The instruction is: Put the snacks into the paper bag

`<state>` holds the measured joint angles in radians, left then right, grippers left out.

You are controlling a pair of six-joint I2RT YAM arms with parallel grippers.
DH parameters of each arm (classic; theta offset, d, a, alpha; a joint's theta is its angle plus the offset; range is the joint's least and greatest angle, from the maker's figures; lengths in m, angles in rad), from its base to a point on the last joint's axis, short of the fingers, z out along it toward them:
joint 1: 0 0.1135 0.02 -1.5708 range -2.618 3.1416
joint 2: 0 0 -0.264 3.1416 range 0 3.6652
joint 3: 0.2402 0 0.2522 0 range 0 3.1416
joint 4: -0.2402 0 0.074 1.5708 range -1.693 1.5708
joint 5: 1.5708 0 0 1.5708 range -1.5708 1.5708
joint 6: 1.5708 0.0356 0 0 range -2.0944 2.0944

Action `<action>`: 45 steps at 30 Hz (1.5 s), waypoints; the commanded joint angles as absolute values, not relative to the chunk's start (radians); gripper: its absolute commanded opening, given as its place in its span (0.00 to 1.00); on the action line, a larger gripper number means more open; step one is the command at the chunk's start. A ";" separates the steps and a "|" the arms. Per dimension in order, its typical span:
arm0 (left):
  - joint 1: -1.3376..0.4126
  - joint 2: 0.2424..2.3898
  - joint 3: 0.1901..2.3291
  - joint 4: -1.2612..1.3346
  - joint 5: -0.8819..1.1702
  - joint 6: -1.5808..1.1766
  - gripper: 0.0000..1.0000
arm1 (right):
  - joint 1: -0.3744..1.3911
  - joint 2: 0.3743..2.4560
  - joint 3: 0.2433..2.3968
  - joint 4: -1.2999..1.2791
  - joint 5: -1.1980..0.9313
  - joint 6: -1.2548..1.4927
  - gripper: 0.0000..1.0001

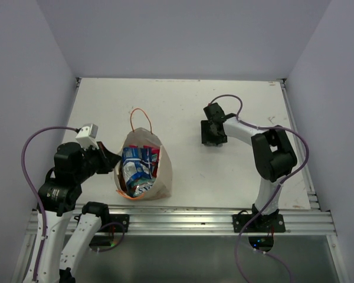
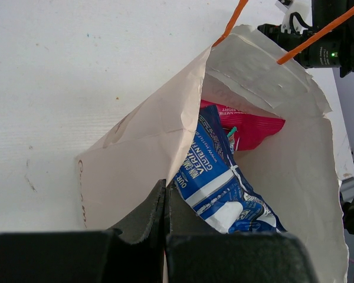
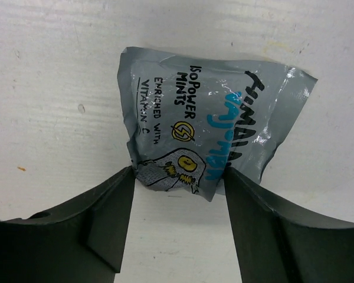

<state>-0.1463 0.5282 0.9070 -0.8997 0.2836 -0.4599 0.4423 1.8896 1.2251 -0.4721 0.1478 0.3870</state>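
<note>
The cream paper bag (image 1: 164,172) lies on the table with its mouth held wide, and one orange cord handle stands at the back, the other lies at the front rim. Inside it I see a blue packet (image 2: 224,183) on top of a red-pink packet (image 2: 253,127). My left gripper (image 2: 165,190) is shut on the near left rim of the paper bag (image 2: 144,138). At mid-right, my right gripper (image 3: 178,180) stands open over the small silvery-grey packet (image 3: 206,118), whose lower edge lies between the fingertips. In the top view the right gripper (image 1: 213,138) hides that packet.
White walls close in the table (image 1: 183,106) on the left, back and right. A metal rail (image 1: 183,215) runs along the near edge by the arm bases. The right arm's links (image 1: 274,153) stand over the right side of the table.
</note>
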 commanded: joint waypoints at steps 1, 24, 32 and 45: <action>-0.147 0.529 0.934 -0.917 0.279 -0.442 0.00 | 0.439 1.970 1.216 -0.431 0.118 0.403 0.63; -0.147 0.552 0.896 -0.858 0.282 -0.460 0.00 | 0.802 1.566 1.863 -0.989 -0.072 0.259 0.00; -0.147 0.561 0.905 -0.857 0.284 -0.459 0.00 | 1.032 1.690 2.132 -1.124 -0.158 0.265 0.00; -0.147 0.522 0.917 -0.900 0.279 -0.469 0.00 | 1.167 1.824 2.109 -1.083 -0.169 0.275 0.25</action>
<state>-0.1463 0.5312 0.9031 -0.8883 0.2802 -0.4614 1.1645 1.8595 2.0384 -1.0653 -0.1753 0.2779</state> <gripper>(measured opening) 0.008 0.195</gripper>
